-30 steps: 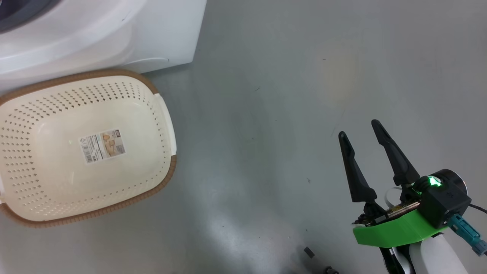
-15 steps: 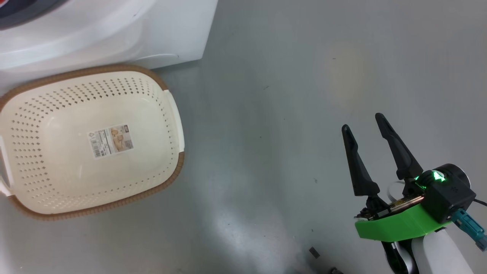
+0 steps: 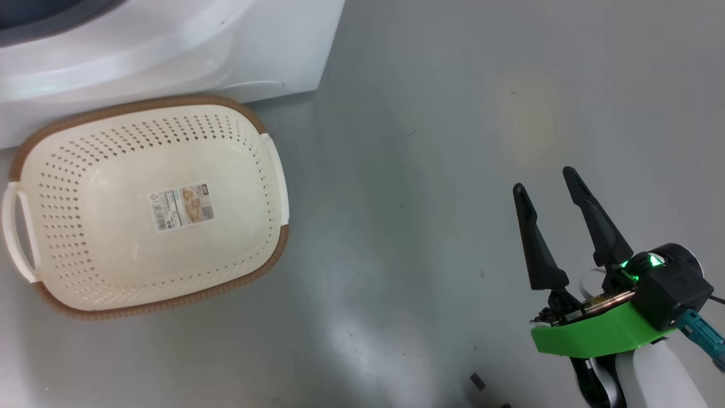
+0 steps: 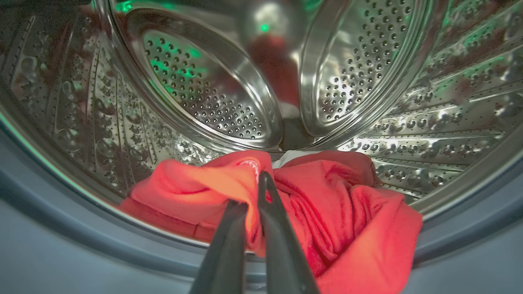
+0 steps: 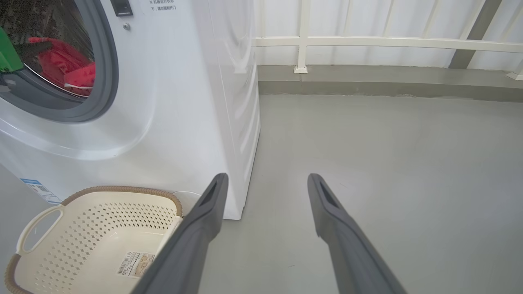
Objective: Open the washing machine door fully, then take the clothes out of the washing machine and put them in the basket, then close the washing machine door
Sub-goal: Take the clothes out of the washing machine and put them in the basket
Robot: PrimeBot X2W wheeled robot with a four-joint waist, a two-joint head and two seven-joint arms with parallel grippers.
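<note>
— How many grippers in sight?
— Two. First, left gripper (image 4: 250, 188), reaching deep into the drum (image 4: 204, 94), clenched on a fold of the clothes (image 4: 335, 212), with red fabric pinched between both fingers. Second, right gripper (image 3: 544, 178), at the near right over bare floor (image 3: 408, 170), spread wide and grasping nothing.
— And the clothes, how many pieces?
— Cannot tell. One red heap with a little white at the top, lying at the bottom of the drum, one edge lapping over the grey ring (image 4: 61, 228). Seen also from the right wrist as a red patch behind the round opening.
— How many machines and baskets?
— One washer (image 5: 184, 102), white, standing at the far left. One basket (image 3: 68, 226), cream with small holes, upright on the floor just in front of the washer. Far rim very close to the base of the washer; touching or not, cannot tell.
— Anything on the basket to count?
— Two white handles: one at the left end (image 3: 20, 232), one at the right end. One paper label (image 3: 182, 206) flat on the bottom. One brown rim (image 3: 141, 105) along the edge.
— Right gripper close to the basket?
— No, well apart: basket at the left, gripper at the near right, only floor between.
</note>
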